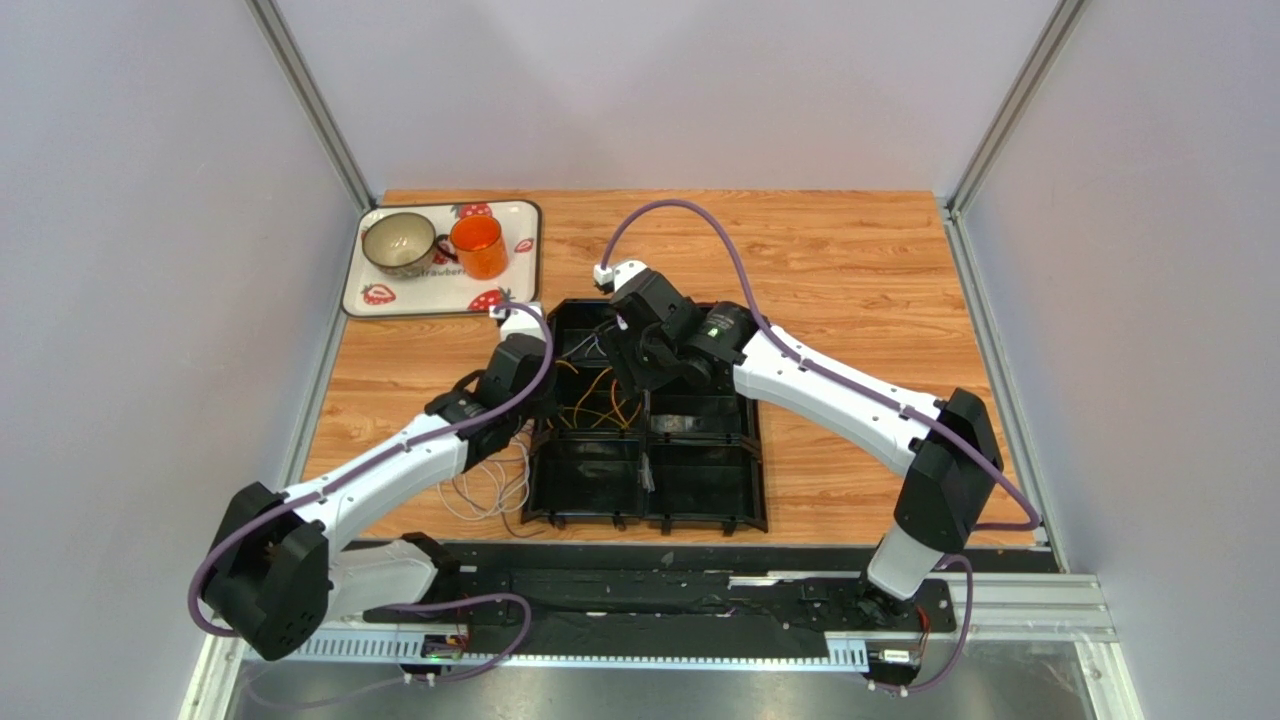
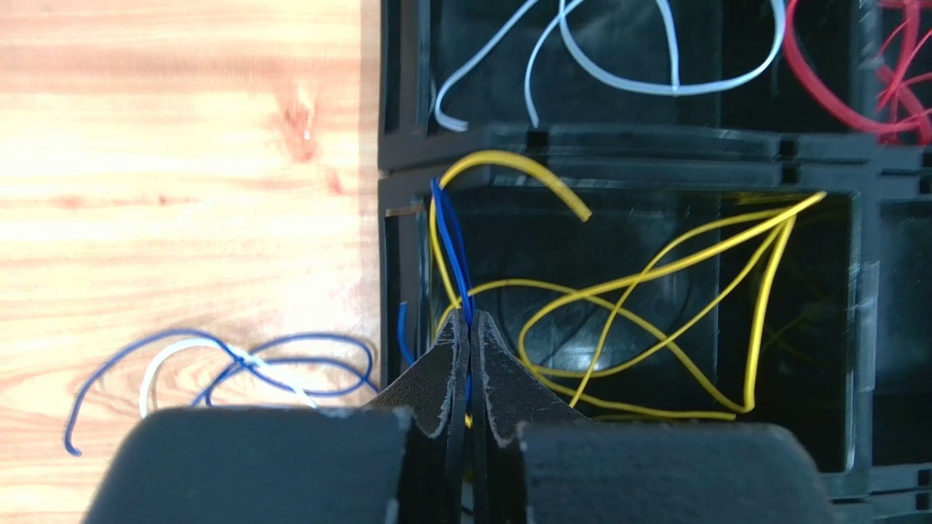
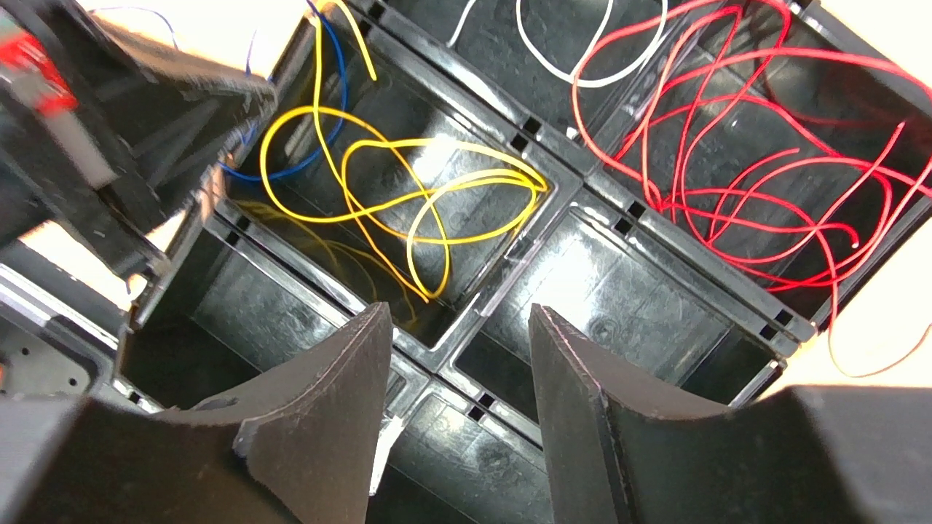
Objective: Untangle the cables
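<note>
At the tray's (image 2: 656, 147) 10 o'clock rim, blue cable (image 2: 449, 240) pinched.
Left gripper (image 2: 468, 330) clamps it to free it from yellow cable (image 2: 656, 282); my right gripper (image 3: 459, 328) hovers spread, empty.

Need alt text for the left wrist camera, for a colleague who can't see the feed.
The left pincer is shut on a blue wire at the edge of a black tray compartment holding looped yellow wires. Beyond, white wires and red wires lie in other compartments; a blue-and-white tangle lies on the wooden table.
</note>
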Robot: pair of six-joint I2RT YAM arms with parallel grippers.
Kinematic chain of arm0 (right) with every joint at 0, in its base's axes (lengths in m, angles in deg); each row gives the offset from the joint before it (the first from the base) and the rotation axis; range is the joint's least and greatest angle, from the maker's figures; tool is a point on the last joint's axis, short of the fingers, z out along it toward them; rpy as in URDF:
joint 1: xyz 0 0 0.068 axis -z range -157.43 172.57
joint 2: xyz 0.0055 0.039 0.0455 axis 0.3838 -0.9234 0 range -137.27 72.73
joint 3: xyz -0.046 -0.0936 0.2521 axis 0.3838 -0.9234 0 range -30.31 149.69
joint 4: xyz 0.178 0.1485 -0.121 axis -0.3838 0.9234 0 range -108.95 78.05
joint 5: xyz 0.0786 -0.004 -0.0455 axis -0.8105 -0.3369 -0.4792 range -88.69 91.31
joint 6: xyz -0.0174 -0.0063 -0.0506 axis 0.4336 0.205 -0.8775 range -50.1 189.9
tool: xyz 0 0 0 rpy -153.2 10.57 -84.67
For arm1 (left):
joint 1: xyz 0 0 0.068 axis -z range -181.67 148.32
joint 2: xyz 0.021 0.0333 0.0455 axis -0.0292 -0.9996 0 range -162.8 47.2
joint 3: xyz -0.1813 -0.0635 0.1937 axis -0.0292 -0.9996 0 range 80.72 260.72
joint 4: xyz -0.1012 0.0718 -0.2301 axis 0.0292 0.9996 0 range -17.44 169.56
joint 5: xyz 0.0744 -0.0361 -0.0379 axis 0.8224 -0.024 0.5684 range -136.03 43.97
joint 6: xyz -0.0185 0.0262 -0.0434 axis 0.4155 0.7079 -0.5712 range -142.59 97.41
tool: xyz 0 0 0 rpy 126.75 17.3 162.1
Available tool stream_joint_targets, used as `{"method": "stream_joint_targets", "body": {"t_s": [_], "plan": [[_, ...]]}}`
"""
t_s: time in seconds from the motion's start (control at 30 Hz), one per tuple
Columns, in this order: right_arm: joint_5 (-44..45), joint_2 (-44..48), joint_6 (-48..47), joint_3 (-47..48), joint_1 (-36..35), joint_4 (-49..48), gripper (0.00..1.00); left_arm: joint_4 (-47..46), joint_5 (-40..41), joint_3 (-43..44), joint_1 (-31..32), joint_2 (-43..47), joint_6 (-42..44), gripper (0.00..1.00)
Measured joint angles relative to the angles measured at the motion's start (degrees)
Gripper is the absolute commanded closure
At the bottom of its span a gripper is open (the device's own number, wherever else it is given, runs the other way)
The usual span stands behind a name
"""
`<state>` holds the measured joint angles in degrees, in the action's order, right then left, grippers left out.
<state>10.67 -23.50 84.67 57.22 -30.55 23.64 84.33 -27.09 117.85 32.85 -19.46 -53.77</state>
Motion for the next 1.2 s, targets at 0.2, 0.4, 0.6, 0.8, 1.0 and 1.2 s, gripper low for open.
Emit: {"method": "stream_joint_targets", "body": {"t_s": [0.2, 0.4, 0.6, 0.8, 1.0, 1.2], "plan": [[-0.3, 0.1, 0.2, -1.9, 0.0, 0.0, 0.46, 2.0, 0.7, 3.7, 0.0, 0.2, 1.3, 1.00], [-0.5, 1.2, 0.5, -2.4, 0.0, 0.0, 0.46, 8.3, 1.6, 8.7, 0.0, 8.4, 3.1, 1.00], [-0.9, 2.4, 0.9, -2.4, -0.1, -0.1, 0.46, 13.7, 3.2, 17.5, 0.0, 15.0, 5.2, 1.00], [-1.5, 2.4, 1.5, -2.4, -0.4, -0.2, 0.46, 18.0, 4.7, 20.6, 0.0, 19.0, 6.5, 1.00], [-7.5, 2.5, 3.2, -4.0, -0.5, -4.2, 0.41, 19.5, 3.8, 20.7, 0.0, 19.9, 6.9, 1.00], [-18.2, -0.2, 7.1, -7.3, -0.7, -14.5, 0.40, 19.4, 1.8, 19.8, 0.0, 19.8, 6.8, 1.00]]}}
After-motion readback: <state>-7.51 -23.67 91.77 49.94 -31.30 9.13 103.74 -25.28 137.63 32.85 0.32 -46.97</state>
